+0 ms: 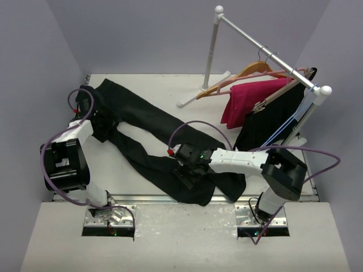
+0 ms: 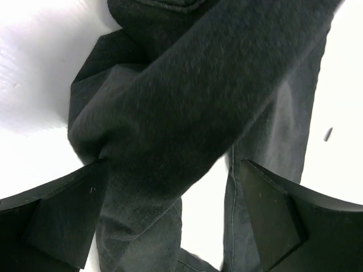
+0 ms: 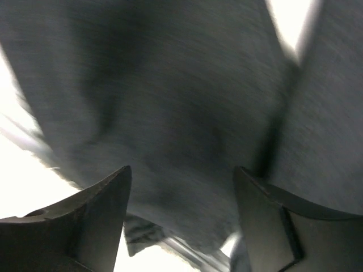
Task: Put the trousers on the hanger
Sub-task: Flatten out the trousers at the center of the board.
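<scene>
The black trousers (image 1: pixel 148 120) lie rumpled on the table (image 1: pixel 164 85), running diagonally from its far left to the near edge at the right. The left gripper (image 2: pixel 170 164) is spread wide over their far-left end, with a thick fold between its fingers that touches one of them. The right gripper (image 3: pixel 181 170), also spread, sits low over the trousers' near part, where its view is blurred. The wooden hanger (image 1: pixel 245 72) hangs on the rail (image 1: pixel 266 54), well apart from the trousers.
</scene>
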You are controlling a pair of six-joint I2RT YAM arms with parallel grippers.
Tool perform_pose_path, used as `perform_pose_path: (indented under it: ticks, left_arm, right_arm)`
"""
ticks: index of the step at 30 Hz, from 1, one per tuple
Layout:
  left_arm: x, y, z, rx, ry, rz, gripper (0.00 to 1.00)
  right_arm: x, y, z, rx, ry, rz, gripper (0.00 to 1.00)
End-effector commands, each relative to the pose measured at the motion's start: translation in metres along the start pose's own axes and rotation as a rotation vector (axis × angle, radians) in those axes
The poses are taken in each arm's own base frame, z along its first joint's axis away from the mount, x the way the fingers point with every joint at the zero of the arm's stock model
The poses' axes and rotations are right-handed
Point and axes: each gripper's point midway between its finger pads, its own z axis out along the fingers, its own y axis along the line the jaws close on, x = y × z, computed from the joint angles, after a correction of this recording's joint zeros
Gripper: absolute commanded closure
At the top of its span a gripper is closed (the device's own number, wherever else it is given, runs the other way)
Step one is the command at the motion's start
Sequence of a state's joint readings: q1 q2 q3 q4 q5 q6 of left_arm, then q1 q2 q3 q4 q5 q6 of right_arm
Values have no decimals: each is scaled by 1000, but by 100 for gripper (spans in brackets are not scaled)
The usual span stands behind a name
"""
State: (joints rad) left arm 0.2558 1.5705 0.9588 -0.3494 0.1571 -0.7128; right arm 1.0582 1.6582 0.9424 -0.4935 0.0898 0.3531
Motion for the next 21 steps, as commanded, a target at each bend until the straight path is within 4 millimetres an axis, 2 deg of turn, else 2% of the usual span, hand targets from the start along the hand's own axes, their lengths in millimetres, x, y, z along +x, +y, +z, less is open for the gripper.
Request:
perform_pose_path:
  ticks: [1, 4, 6, 7, 8, 9, 10, 11, 13, 15, 16, 18, 21]
  left_arm:
    - [-40, -31, -29, 92, -181, 16, 9]
    - [-41, -30, -44, 77, -202, 12, 12]
    - [-46, -29, -52, 84, -249, 11, 23]
    - [-48, -32, -58, 95, -262, 10, 28]
    - [-51, -32, -62, 95, -277, 9, 51]
    - [-51, -33, -64, 94, -275, 7, 65]
    - [-50, -33, -66, 95, -271, 6, 75]
    - [-49, -34, -66, 96, -266, 6, 77]
    - [-47, -39, -72, 116, -254, 10, 77]
    - [-49, -51, -85, 172, -262, 25, 63]
    - [-52, -63, -98, 226, -284, 44, 51]
    - [-49, -84, -115, 328, -273, 80, 40]
    - [-38, -120, -132, 516, -218, 122, 40]
  right_arm:
    - [-32, -42, -29, 126, -191, 184, 34]
    - [-39, -70, -32, 162, -202, 278, 41]
    - [-39, -91, -26, 211, -181, 323, 51]
    - [-39, -100, -21, 225, -163, 348, 53]
    - [-37, -112, -15, 246, -129, 373, 60]
    - [-38, -117, -7, 253, -107, 378, 62]
    - [-38, -119, 0, 251, -87, 379, 66]
    - [-40, -120, 7, 247, -69, 373, 69]
    - [-44, -117, 28, 223, -5, 351, 79]
    - [-46, -109, 41, 187, 35, 337, 87]
    - [-50, -99, 49, 145, 45, 320, 92]
    - [-60, -75, 55, 68, 23, 269, 99]
    - [-72, -31, 55, -96, -7, 181, 100]
